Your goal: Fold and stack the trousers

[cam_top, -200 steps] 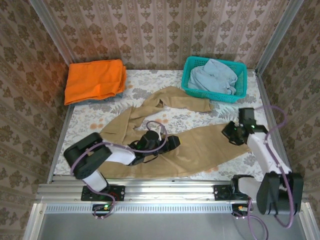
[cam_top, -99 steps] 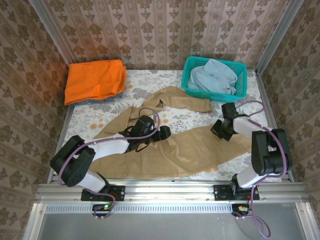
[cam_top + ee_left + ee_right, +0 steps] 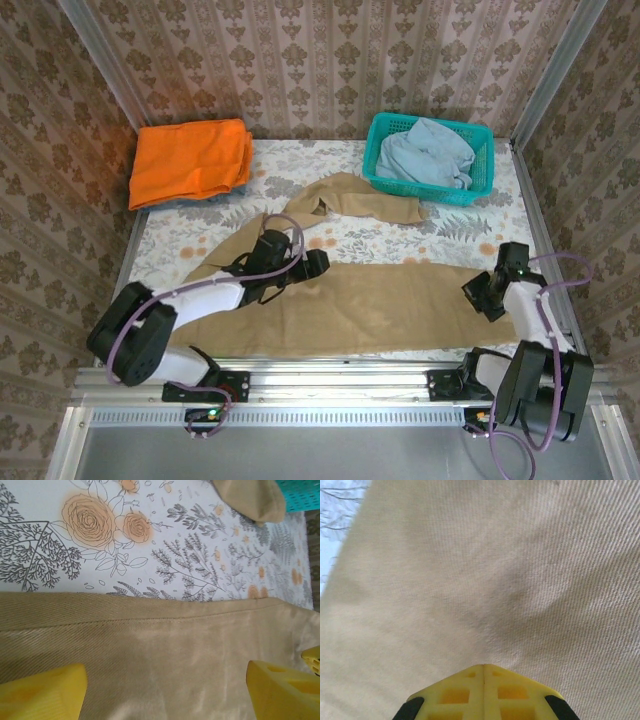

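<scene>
The tan trousers (image 3: 350, 305) lie spread on the floral table. One leg runs along the front edge and the other bends up toward the basket. My left gripper (image 3: 312, 262) hovers open over the upper seam of the front leg. In the left wrist view its yellow fingers (image 3: 40, 695) stand wide apart above the trousers (image 3: 165, 645), with the left gripper (image 3: 167, 680) holding nothing. My right gripper (image 3: 482, 295) sits at the right end of the front leg. In the right wrist view the right gripper (image 3: 484, 666) is shut, pinching the trousers (image 3: 470, 580), whose creases fan out from its tip.
A folded orange garment (image 3: 190, 160) lies at the back left. A teal basket (image 3: 378, 160) at the back right holds a pale blue garment (image 3: 430, 150). Patterned walls close in the table on three sides. Bare floral cloth (image 3: 450, 235) shows between basket and trousers.
My right gripper has pulled the leg end to the right and nearer, and the front leg now lies straighter and flatter. My left gripper has slid left and farther along the cloth.
</scene>
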Controlling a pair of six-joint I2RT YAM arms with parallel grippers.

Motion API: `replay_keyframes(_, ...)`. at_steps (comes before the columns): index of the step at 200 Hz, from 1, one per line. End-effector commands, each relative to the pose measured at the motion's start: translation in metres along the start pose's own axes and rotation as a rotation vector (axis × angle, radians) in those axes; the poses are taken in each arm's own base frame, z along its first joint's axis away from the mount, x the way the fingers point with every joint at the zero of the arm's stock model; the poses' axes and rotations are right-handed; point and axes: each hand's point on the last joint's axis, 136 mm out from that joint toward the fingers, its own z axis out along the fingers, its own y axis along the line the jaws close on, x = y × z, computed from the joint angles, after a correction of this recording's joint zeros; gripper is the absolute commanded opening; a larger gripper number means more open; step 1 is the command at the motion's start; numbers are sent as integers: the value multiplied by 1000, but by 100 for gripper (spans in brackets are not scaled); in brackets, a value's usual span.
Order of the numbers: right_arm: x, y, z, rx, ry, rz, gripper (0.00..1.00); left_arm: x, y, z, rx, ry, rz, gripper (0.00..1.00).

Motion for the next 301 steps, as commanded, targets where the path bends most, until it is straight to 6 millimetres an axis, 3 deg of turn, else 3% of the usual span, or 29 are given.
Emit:
replay_keyframes(1,-3,33,-18,-54,-3,-107,1,-8,0,-23,10,-30,39,83)
replay_keyframes(27,2,99,-31,-113,-30,-285,12,-26,31,-67,-194,-88,62,84)
replay_keyframes(64,12,174,-11,-198,-5,-375,17,-34,87,-132,-527,-181,38,92)
replay_keyframes(90,0,207,14,-209,4,-413,32,-18,107,-142,-610,-153,14,92)
replay_keyframes(107,-14,221,30,-152,-5,-479,35,-7,113,-139,-619,-114,5,83)
replay_keyframes(127,-29,228,50,-68,-15,-542,35,2,121,-140,-654,-84,3,79)
replay_keyframes(150,-42,222,64,20,-43,-568,35,9,134,-147,-720,-71,6,78)
replay_keyframes(168,-42,232,71,16,-22,-595,35,15,139,-145,-729,-60,3,79)
replay_keyframes(225,-51,234,92,81,-13,-617,36,26,155,-132,-770,-15,5,78)
replay_keyframes(251,-56,235,98,101,-25,-626,32,26,162,-130,-785,-19,8,65)
replay_keyframes(270,-63,237,99,104,-45,-631,23,26,165,-131,-784,-25,3,57)
replay_keyframes(301,-88,232,90,122,-87,-578,20,21,163,-133,-753,-49,-9,46)
